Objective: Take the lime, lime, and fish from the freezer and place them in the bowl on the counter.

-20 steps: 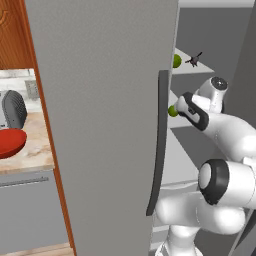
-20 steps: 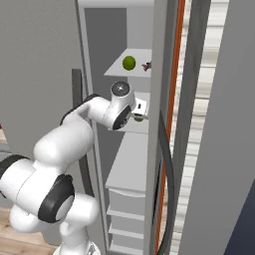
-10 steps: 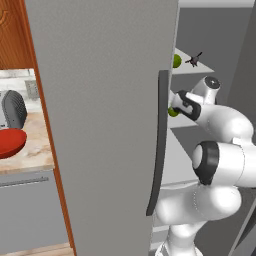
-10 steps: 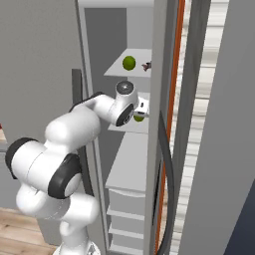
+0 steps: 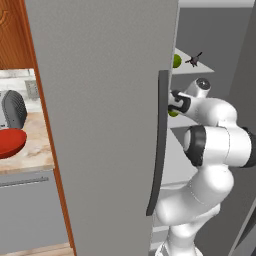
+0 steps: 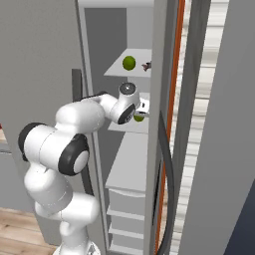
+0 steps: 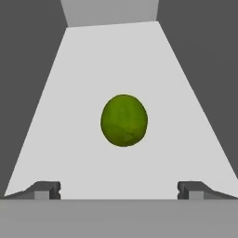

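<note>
One lime (image 7: 124,120) lies on a grey shelf (image 7: 83,69) of the freezer (image 5: 110,100), straight ahead of my gripper (image 7: 120,190). The gripper is open, its fingertips (image 7: 46,189) wide apart and short of the fruit. From the base, this lime (image 6: 139,117) sits just under my hand (image 6: 141,108) on the middle shelf. The second lime (image 6: 129,63) and the dark fish (image 6: 146,65) lie side by side on the shelf above. The red bowl (image 5: 10,142) rests on the beige counter (image 5: 37,152) to the left of the freezer.
The open freezer door (image 5: 100,165) with its long dark handle (image 5: 158,150) stands between the counter and my arm. A dark toaster (image 5: 14,109) is behind the bowl. Grey drawers (image 6: 127,199) fill the freezer's lower part. A brown wooden cabinet (image 5: 12,35) hangs above the counter.
My arm has folded in closer to the freezer and the hand has pushed a little deeper toward the lime on the middle shelf. Limes and fish have not moved.
</note>
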You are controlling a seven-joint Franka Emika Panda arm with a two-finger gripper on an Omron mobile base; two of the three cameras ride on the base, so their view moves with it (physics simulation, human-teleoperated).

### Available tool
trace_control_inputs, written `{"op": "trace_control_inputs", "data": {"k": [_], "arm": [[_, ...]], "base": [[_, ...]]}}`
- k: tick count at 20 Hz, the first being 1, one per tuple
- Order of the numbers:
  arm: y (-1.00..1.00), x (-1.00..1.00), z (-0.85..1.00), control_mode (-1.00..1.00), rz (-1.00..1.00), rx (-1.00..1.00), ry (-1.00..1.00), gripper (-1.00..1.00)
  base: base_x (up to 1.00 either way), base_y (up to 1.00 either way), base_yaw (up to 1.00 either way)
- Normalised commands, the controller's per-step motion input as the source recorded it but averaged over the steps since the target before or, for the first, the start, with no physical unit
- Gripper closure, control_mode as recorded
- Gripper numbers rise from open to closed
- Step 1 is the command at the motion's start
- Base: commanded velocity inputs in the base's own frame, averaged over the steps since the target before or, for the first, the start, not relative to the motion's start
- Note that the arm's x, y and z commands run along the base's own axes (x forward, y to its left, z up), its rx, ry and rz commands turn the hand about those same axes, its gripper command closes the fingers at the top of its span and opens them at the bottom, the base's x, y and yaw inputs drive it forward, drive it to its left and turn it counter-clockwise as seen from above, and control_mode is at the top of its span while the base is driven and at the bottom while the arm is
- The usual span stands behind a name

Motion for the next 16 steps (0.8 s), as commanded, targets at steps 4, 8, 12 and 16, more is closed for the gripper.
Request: {"op": "trace_control_inputs", "data": {"k": [4, 8, 12, 16], "arm": [[0.00, 0.47, -0.30, -1.00, 0.00, 0.00, 0.02, -1.00], [0.00, 0.52, -0.26, -1.00, 0.00, 0.00, 0.00, -1.00], [-0.12, 0.44, -0.24, -1.00, 0.00, 0.00, 0.01, -1.00], [-0.18, 0.34, -0.26, -1.00, 0.00, 0.00, 0.00, -1.00]], "base": [[0.00, 0.00, 0.00], [0.00, 0.00, 0.00], [0.00, 0.00, 0.00], [0.00, 0.00, 0.00]]}}
